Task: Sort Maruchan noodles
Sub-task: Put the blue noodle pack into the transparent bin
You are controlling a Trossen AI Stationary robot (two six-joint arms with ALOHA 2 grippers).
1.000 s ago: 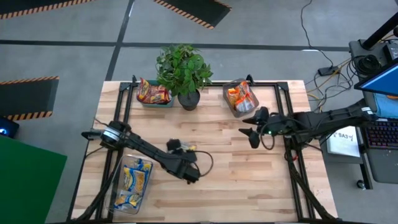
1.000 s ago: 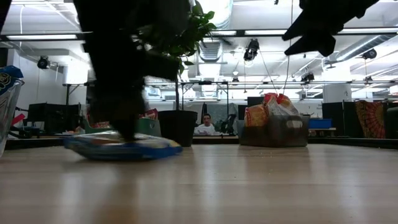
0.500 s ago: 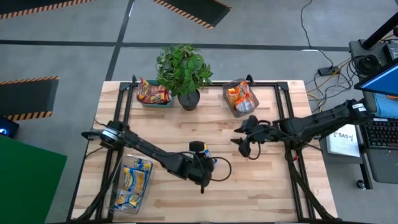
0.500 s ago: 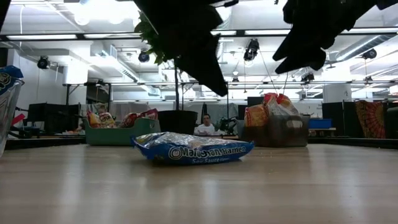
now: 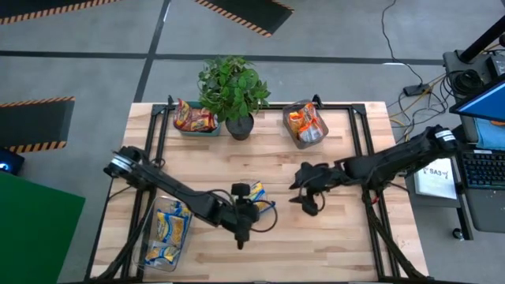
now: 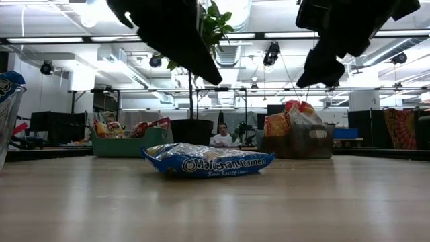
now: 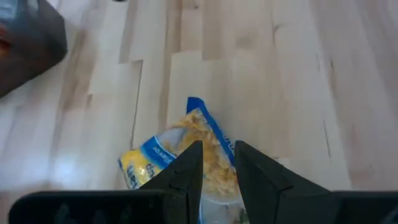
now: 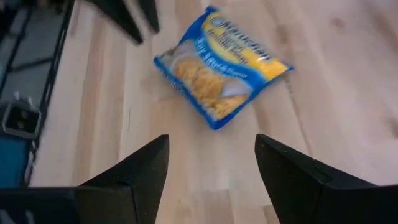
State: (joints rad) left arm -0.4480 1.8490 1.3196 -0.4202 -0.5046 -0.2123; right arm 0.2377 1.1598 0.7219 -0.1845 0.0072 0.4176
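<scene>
Crinkly blue-and-yellow packet [image 5: 257, 192] on pale planks [image 5: 331, 229]

Half hidden under the left arm's dark two-finger gripper [image 5: 254, 207] in the high view: flat blue-and-yellow plastic ramen packet [image 5: 258, 194], only its 1 o'clock end showing. Covered along its lower edge by dark fingers [image 7: 186, 171] in the left wrist view too. Cut off by the top edge in the low view: both arms, mere dark blurred shapes. Clipped at the 9 o'clock edge there: clear plastic bin [image 6: 8, 114]. Too small to read from above: packets in the green bin [image 5: 195, 120] and grey bin [image 5: 304, 125].
</scene>
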